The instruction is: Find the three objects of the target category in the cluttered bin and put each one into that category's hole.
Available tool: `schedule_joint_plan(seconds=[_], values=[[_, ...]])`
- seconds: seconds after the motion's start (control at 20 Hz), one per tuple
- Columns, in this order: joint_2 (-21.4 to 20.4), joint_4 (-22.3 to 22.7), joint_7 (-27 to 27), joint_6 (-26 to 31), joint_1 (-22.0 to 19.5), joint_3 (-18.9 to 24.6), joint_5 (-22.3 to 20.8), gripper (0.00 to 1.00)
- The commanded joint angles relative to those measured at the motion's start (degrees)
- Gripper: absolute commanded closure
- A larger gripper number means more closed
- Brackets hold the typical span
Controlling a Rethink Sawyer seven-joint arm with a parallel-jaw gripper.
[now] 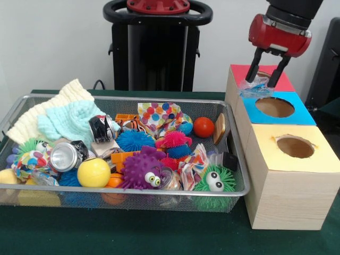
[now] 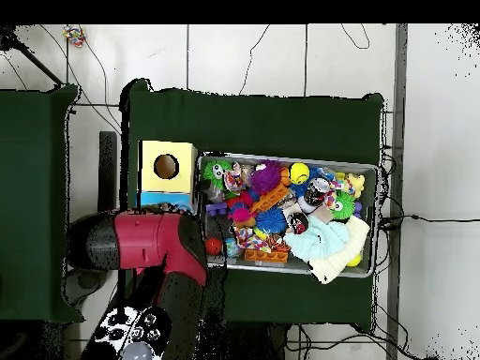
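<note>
Crinkled clear plastic wrapper, with a faint blue tint, sits pinched between the two black fingers of the red and black gripper, which hangs over the far box with the red top. The jaws are clamped on it, as far as the front view shows. What matters for the drop is that the wrapper's bulk lies between and just below the fingertips, over the red top's near-left corner, and the red hole itself is mostly hidden behind gripper and wrapper, so I cannot tell whether it hangs squarely above the opening. The large silver wire-mesh bin of toys lies well to the left, beside the blue-topped box and the nearer yellow-topped box.
</note>
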Motion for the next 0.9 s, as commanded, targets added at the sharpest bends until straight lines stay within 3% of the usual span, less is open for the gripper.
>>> schedule_joint_plan(seconds=[0.05,0.4,0.9], values=[[3.45,-0.79,15.66,-0.32,-0.25,-0.30,1.36,1.00],[5.06,0.66,14.80,-5.95,-2.28,2.19,2.36,1.00],[7.32,-0.50,16.42,-6.39,0.19,-3.81,1.45,1.00]])
